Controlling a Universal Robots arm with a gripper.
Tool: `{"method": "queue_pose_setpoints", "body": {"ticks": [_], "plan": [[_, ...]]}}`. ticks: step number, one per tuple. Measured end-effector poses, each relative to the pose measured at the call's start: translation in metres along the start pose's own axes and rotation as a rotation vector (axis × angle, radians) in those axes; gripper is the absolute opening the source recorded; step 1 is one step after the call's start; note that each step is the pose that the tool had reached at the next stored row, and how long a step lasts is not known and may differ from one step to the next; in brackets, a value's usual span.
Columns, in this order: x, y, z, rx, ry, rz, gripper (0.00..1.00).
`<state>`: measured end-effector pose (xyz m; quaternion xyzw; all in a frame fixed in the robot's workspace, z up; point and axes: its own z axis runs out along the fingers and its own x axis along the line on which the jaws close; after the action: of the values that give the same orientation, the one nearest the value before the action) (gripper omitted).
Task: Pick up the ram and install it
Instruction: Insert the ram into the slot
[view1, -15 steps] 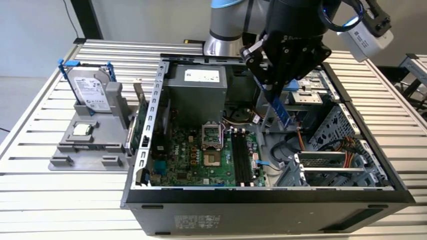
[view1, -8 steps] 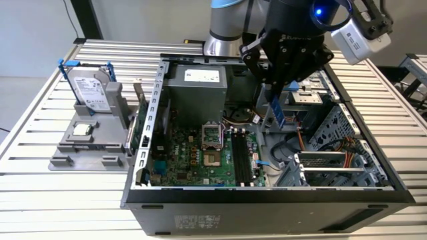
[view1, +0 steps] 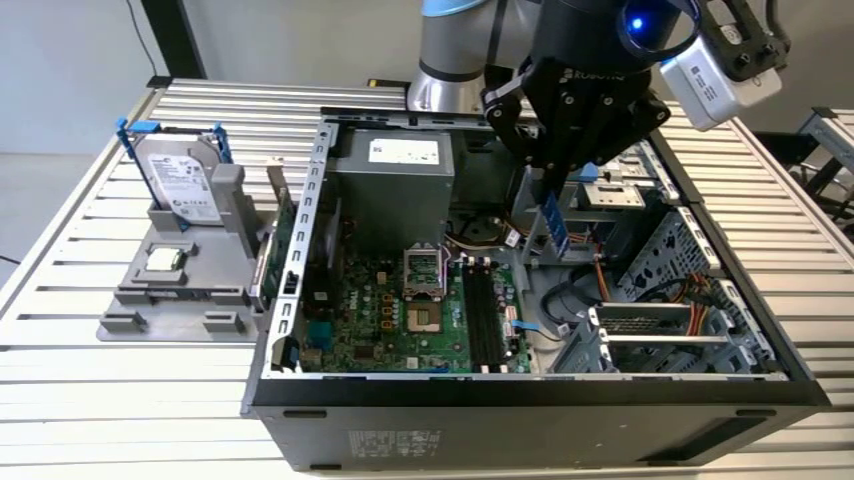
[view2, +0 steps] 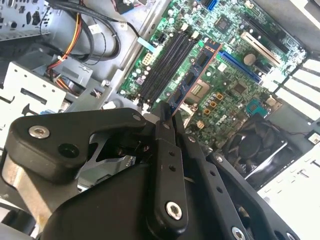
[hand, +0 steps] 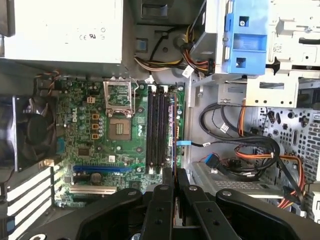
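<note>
Partly hidden, the ram (view2: 193, 76) hangs clamped in the gripper (view2: 165, 119) above the motherboard (view2: 235, 95).

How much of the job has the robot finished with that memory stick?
Picking up looks done: the end effector is shut on the ram, holding it in the air over the open computer case. Installing is left: the black slots on the motherboard are empty, and the ram is not touching them.
</note>
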<state>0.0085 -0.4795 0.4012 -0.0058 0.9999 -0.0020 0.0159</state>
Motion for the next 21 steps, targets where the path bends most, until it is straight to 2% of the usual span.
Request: {"method": "queue_pose_setpoints", "body": {"ticks": [11, 21], "plan": [[-0.0004, 0.0, 0.0067, 0.0012, 0.0003, 0.029, 0.0], [-0.0003, 0.0, 0.0086, 0.0011, 0.0002, 0.031, 0.0]]}}
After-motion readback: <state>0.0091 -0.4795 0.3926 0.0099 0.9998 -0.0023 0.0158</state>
